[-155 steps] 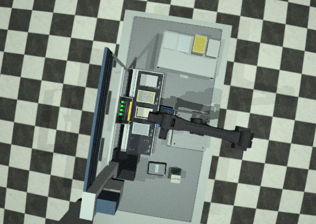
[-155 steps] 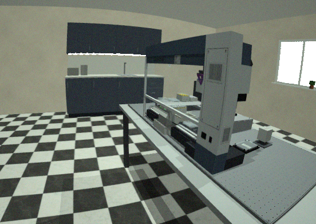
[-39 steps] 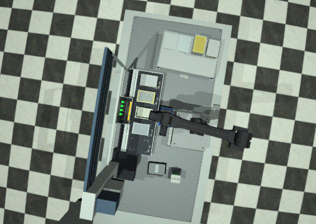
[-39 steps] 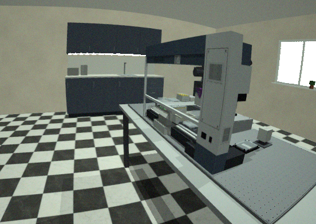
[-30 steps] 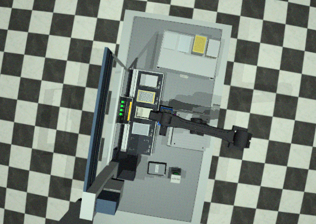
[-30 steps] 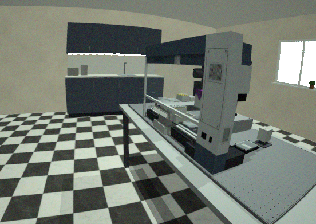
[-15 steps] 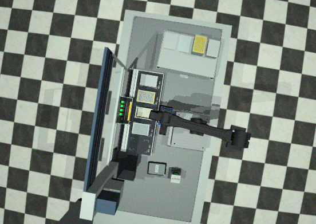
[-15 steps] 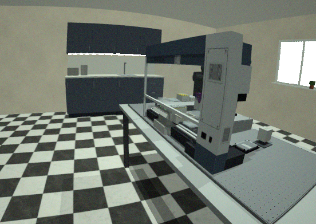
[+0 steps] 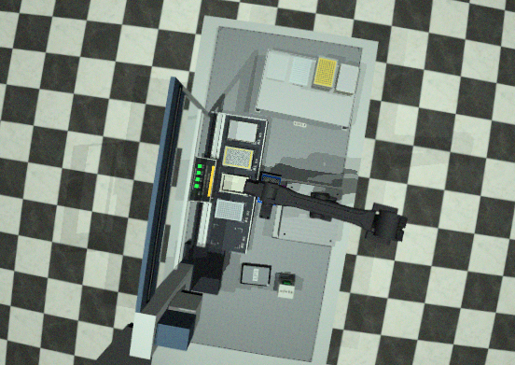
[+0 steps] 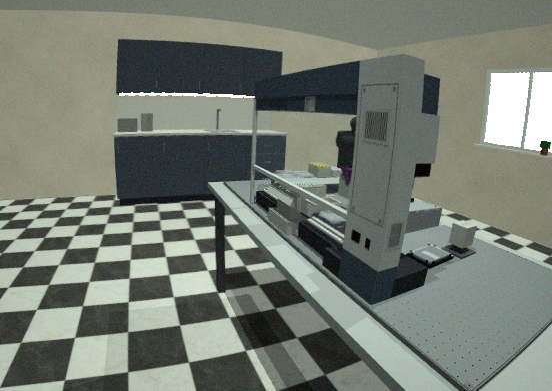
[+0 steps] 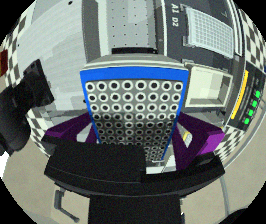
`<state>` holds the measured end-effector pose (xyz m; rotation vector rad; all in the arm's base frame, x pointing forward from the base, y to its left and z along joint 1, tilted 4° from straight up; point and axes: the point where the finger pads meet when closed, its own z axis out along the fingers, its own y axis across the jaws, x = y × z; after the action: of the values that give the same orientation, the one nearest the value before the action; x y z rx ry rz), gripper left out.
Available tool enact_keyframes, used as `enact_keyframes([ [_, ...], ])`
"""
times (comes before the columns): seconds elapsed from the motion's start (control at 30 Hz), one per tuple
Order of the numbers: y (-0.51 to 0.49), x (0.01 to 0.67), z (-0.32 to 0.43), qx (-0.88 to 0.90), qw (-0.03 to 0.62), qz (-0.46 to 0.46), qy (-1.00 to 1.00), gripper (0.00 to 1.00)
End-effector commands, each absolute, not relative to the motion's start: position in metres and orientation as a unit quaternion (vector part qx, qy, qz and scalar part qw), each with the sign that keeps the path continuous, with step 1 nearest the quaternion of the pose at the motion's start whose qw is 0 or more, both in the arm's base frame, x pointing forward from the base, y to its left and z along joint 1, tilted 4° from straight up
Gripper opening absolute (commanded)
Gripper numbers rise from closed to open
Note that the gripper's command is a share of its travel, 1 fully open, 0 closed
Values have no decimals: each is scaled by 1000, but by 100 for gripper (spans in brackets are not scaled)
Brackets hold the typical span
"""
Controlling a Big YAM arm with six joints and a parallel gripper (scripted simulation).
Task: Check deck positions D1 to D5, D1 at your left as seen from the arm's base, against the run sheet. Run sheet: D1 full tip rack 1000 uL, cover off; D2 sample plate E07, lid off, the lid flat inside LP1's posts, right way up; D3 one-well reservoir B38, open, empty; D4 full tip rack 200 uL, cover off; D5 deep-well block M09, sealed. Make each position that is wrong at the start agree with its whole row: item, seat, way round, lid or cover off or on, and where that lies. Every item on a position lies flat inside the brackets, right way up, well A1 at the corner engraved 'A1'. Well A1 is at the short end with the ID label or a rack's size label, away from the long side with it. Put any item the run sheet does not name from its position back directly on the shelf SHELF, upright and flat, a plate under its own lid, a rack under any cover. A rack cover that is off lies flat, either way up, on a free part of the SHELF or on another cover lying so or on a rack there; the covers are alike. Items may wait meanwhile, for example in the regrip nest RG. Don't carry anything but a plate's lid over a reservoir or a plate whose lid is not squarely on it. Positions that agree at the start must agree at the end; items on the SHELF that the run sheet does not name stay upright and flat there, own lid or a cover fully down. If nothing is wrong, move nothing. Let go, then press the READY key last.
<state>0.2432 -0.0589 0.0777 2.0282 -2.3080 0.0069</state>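
My gripper is shut on a blue-framed tip rack full of tips, its purple fingers on the rack's two sides. In the top view the rack hangs at the deck's near edge, beside the cream reservoir in the middle position. Along the deck a yellow-framed rack and a pale covered block lie to one side. A well plate and a dark bare position lie to the other. In the side view a purple finger and the dark gripper body above it show behind the machine's column.
The shelf at the far end holds several items in a row, among them a yellow rack. A dark nest and a small key block sit near the other end. The gantry stands behind the deck.
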Motion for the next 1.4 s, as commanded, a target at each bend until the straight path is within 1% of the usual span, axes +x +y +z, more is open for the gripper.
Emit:
enact_keyframes([
  [0.0, -62, 250, 77, 659, 27, 9, -751, 0],
  [0.07, -65, 261, 88, 658, 15, 26, -752, 0],
  [0.13, -63, 249, 72, 659, 27, 9, -752, 0],
  [0.6, -64, 248, 52, 659, 28, 9, -752, 0],
  [0.63, -65, 259, 60, 660, 17, 24, -751, 0],
  [0.7, -63, 248, 46, 660, 28, 9, -750, 0],
  [1.17, -65, 247, 26, 659, 28, 9, -751, 0],
  [1.2, -66, 257, 33, 660, 19, 21, -751, 0],
  [1.23, -65, 248, 23, 660, 28, 9, -751, 0],
  [1.37, -66, 246, 16, 659, 28, 9, -752, 0],
])
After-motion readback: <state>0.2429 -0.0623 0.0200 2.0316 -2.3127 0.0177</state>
